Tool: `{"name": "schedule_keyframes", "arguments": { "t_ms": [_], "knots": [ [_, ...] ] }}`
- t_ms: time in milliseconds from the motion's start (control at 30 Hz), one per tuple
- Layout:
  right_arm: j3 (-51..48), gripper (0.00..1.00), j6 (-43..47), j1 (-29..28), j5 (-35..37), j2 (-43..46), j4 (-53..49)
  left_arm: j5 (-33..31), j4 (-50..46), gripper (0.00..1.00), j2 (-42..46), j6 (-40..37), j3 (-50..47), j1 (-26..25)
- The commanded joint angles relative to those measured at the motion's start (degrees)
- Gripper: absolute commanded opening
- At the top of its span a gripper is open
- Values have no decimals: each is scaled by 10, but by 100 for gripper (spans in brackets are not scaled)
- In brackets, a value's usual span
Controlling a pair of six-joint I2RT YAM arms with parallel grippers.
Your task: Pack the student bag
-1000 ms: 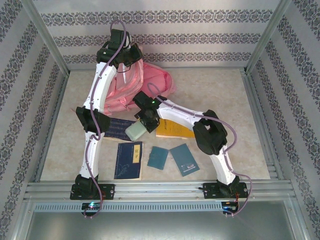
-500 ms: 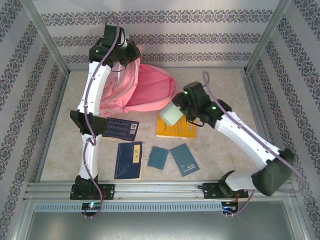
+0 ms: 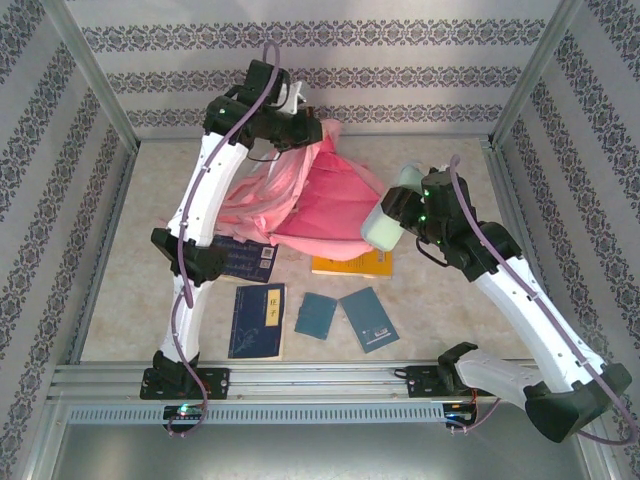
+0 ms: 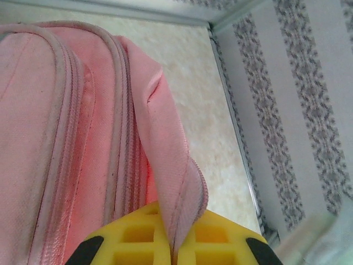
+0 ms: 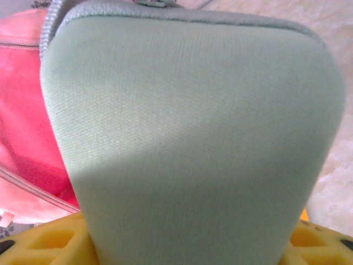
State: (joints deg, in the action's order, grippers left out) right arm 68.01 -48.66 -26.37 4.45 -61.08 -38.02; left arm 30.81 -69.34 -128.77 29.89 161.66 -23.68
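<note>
The student bag (image 3: 325, 200) is a large pink backpack at the back of the table, with its mouth held up and facing right. My left gripper (image 3: 303, 128) is shut on the bag's zip edge above it. In the left wrist view the yellow fingers (image 4: 138, 237) pinch that pink edge, and the student bag (image 4: 71, 138) hangs below them. My right gripper (image 3: 395, 215) is shut on a pale green pouch (image 3: 382, 228) just right of the bag's opening. In the right wrist view the pouch (image 5: 193, 127) stands between the yellow fingers (image 5: 49, 243), with the student bag (image 5: 25, 116) behind it at the left.
An orange book (image 3: 350, 265) lies under the bag's front edge. A dark blue book (image 3: 245, 262) lies by the left arm's elbow. Nearer the front lie a navy book (image 3: 258, 320) and two teal booklets (image 3: 317, 315) (image 3: 368, 318). Patterned walls and metal rails enclose the table.
My right arm lifted the green pouch off the table and carried it right, then up to the bag's mouth. My left gripper moved right with the bag's edge, spreading the opening.
</note>
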Motion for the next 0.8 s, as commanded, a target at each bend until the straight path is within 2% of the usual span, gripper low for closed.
{"name": "schedule_keyframes", "arguments": {
  "t_ms": [0,200,333,533,667,767],
  "knots": [
    [20,55,17,1,-28,-24,30,49,9,0,74,-35,21,-14],
    [7,62,-33,-1,-59,-110,145,62,-2,0,85,-41,21,-18],
    [-5,62,-111,-3,-91,-178,220,60,-6,0,83,-44,21,-18],
    [53,66,-155,-47,-46,-260,198,47,5,0,70,-23,23,-19],
    [78,75,-164,-54,-48,-303,188,40,27,0,60,0,22,-22],
    [114,90,-137,-49,-36,-340,150,29,42,0,54,11,22,-23]
  ]
}}
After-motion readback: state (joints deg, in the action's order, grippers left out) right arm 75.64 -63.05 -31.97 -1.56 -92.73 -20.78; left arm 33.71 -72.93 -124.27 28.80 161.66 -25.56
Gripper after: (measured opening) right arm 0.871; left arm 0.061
